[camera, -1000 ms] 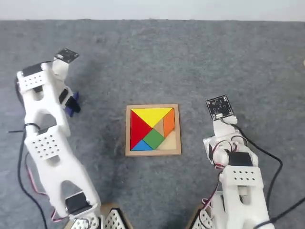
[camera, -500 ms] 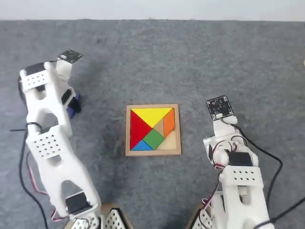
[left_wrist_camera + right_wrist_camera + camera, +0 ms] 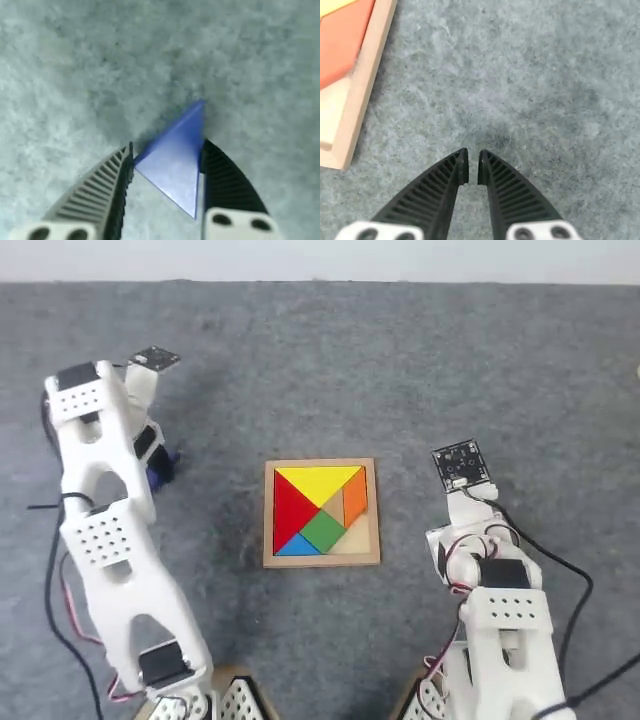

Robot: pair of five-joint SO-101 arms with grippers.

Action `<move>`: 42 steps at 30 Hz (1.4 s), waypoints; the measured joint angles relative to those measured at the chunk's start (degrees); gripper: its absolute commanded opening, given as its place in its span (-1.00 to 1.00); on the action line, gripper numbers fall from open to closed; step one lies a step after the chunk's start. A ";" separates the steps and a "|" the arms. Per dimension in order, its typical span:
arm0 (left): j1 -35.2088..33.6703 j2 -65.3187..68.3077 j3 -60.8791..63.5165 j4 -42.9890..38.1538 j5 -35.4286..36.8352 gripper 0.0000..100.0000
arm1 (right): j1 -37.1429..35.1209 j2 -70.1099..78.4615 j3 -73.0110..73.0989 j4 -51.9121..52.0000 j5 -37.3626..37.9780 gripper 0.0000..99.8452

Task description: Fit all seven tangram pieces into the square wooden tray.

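Observation:
My left gripper (image 3: 166,150) is shut on a dark blue triangle (image 3: 176,156), one finger against each side, with grey carpet right under it. From above, that blue triangle (image 3: 160,473) shows beside the left arm, well left of the square wooden tray (image 3: 320,560). Yellow (image 3: 318,483), red (image 3: 290,510), orange (image 3: 354,504), green (image 3: 323,529) and light blue (image 3: 292,546) pieces lie in the tray, and its near right corner is pale wood. My right gripper (image 3: 472,166) is shut on nothing over the carpet, just right of the tray's rim (image 3: 366,80).
Grey carpet covers the whole table. The left arm (image 3: 100,530) stands tall at the left and the right arm (image 3: 490,580) low at the right of the tray. Open carpet lies beyond the tray.
The left arm has shifted a little to the right, toward the tray, taking the blue triangle along. The right arm has kept still.

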 measured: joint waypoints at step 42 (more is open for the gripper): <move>59.08 -56.88 70.95 -34.20 -26.20 -0.41 | 3.52 0.00 0.00 2.64 0.00 -0.89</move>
